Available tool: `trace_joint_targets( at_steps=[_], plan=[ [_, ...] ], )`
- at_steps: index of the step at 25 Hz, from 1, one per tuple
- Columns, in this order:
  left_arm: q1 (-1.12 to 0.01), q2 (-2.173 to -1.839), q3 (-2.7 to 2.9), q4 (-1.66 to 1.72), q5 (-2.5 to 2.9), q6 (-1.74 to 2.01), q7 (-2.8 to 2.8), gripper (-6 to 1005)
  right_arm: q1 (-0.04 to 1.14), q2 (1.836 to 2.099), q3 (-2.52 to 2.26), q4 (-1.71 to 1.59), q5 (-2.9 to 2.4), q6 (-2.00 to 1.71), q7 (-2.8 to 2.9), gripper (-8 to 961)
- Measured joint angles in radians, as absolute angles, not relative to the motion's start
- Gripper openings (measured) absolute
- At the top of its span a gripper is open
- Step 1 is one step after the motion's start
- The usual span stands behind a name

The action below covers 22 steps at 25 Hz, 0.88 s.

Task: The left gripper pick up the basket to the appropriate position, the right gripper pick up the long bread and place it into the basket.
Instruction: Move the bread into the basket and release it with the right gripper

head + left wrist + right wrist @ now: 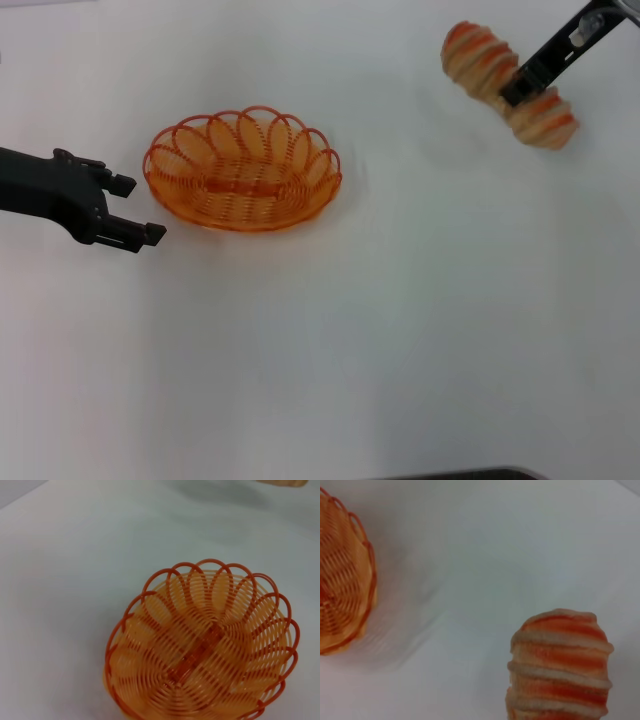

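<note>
basket (242, 170): orange wire, darker orange-red scalloped loop rim. long bread (508, 85): tan with orange-red crosswise stripes. left gripper (130, 210): plain black. right gripper (520, 88): black. table (400, 320): plain white.

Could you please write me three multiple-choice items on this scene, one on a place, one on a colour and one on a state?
1. Where is the left gripper?
A. Beside the basket's left end, apart from it
B. Inside the basket
C. Over the long bread

2. What colour is the basket?
A. Blue
B. Orange
C. Green

3. What does the basket hold?
A. The long bread
B. Nothing
C. A cup

Answers: 1 A, since the head view shows white table between its open jaws and the rim. 2 B, since its wire is orange in every view. 3 B, since its floor is bare and the bread sits far right at the right gripper.
</note>
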<state>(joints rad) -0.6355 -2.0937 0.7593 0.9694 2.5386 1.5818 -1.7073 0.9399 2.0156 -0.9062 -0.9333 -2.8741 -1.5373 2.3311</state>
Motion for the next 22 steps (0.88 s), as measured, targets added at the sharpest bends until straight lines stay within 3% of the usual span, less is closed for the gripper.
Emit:
trace_joint_targets(
  at_steps=[22],
  plan=[
    [-0.637, -2.094, 0.759, 0.969, 2.539, 1.583, -1.71, 810, 1.006, 2.054, -0.897, -0.94, -2.693, -1.443, 1.984, 178]
  ],
)
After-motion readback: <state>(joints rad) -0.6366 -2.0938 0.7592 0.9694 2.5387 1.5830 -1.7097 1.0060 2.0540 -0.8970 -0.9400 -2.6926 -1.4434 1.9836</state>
